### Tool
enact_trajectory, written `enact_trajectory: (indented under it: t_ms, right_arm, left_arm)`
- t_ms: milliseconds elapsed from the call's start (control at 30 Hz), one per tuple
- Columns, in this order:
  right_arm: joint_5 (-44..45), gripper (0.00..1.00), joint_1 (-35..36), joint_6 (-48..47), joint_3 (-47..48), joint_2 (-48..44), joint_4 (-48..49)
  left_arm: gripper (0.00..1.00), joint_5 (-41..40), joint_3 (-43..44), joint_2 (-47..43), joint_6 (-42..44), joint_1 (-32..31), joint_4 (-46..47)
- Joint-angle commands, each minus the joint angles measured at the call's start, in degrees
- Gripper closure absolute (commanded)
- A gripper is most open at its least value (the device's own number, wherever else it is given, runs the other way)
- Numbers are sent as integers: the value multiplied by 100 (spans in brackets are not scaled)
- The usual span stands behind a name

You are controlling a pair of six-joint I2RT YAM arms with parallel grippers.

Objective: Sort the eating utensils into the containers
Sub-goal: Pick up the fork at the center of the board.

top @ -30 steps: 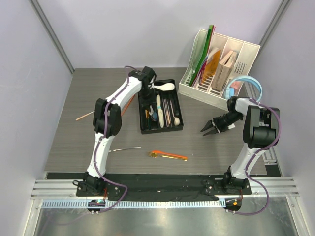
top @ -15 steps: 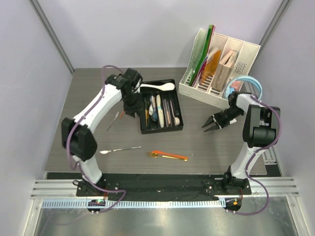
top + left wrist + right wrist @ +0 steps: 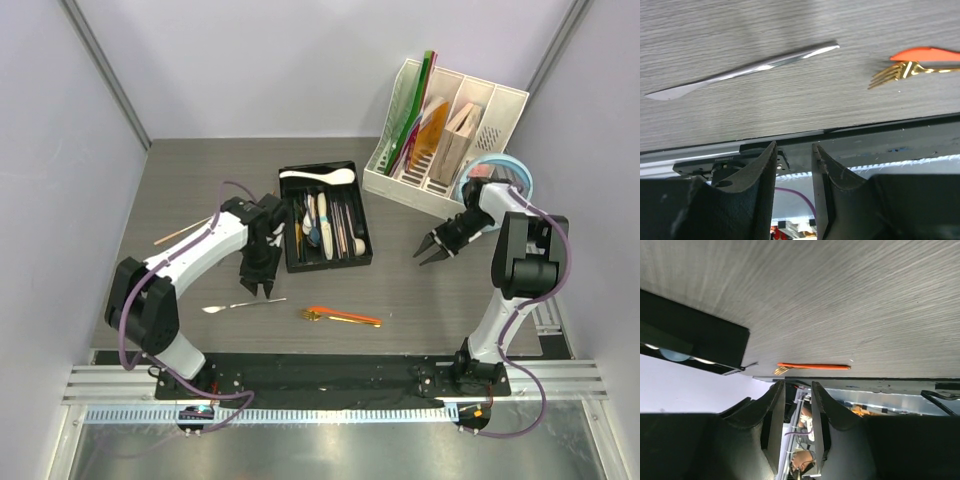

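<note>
Left tool (image 3: 262, 290): it hangs over the counter (image 3: 430, 300) just beside the left wall of the black tray (image 3: 330, 265), fingers pointing down toward the near edge. In the left wrist view the two fingers (image 3: 760, 170) stand partly apart with a narrow gap between them. Nothing is in the gap.

Right tool (image 3: 428, 252): it is low over the bare counter to the right of the tray and apart from it. Its fingers are spread a little and it holds nothing. The right wrist view confirms an empty gap.

Utensils in the tray: several pieces lie lengthwise in the long compartments (image 3: 322, 228), among them white and blue spoons and slim dark sticks. A white ceramic spoon (image 3: 320, 177) lies crosswise at the tray's far end. Whether it rests on the rim or inside cannot be told.

Utensils on the counter:
- A slim steel piece (image 3: 245, 303) lies just below the left tool's fingertips, not touching them.
- A gold fork (image 3: 312, 315) and an orange utensil (image 3: 350, 317) lie together near the front edge, touching or overlapping.
- A wooden chopstick (image 3: 173, 236) lies alone at the far left.

Other items: a white file organiser (image 3: 445, 135) stands at the far right, and light-blue headphones (image 3: 505, 163) sit beside it.
</note>
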Motion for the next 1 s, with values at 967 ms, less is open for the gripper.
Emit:
enact_trajectory:
  t_ms: [967]
  right_arm:
    - [603, 66, 516, -873, -741, -405, 83]
  left_arm:
    - [69, -1564, 1247, 1769, 1868, -2909, 1436]
